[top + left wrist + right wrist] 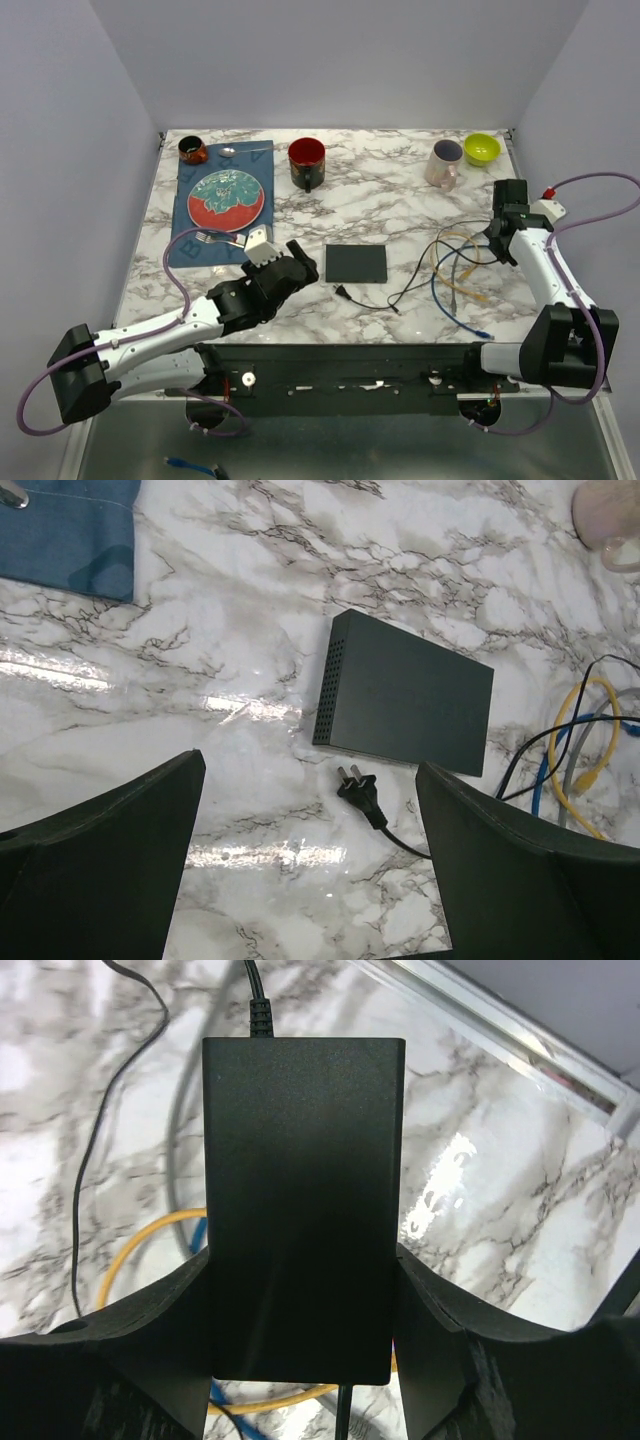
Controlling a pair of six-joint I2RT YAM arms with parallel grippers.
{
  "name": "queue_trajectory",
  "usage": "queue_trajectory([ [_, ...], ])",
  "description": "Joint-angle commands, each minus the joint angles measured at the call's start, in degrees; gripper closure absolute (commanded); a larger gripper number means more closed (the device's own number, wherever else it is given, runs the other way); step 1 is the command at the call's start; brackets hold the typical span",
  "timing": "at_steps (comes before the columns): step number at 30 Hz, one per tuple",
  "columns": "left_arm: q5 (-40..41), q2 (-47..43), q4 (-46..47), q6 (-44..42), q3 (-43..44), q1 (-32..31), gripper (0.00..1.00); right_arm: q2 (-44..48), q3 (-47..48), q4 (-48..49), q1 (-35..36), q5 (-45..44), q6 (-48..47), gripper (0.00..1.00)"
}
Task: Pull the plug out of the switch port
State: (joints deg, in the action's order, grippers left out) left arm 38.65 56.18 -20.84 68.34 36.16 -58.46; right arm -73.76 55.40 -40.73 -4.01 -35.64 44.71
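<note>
The switch (356,263) is a flat dark grey box lying mid-table; in the left wrist view the switch (410,695) shows a vented side, and no port is visible. A black two-prong plug (360,790) lies on the marble just in front of it, apart from it, also seen as the plug (343,292) from above. My left gripper (310,768) hovers open left of the switch, with nothing between its fingers. My right gripper (300,1260) is shut on a black power adapter (300,1160) above the cable tangle.
Yellow, blue and black cables (455,270) sprawl at the right. A red mug (306,162), pink mug (444,163) and green bowl (481,149) stand at the back. A plate (226,198) on a blue mat (200,245) with a fork lies at the back left.
</note>
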Motion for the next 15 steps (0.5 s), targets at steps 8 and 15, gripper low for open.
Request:
queue_trajectory([
  [8,-4.1,2.8,4.6,-0.7,-1.5,0.3,0.01,-10.4,1.1,1.4,-8.4,2.2,0.7,0.85],
  [15,-5.7,3.2,5.4,-1.6,-1.8,0.3,0.01,-9.5,-1.7,4.6,-8.6,5.4,1.5,0.34],
])
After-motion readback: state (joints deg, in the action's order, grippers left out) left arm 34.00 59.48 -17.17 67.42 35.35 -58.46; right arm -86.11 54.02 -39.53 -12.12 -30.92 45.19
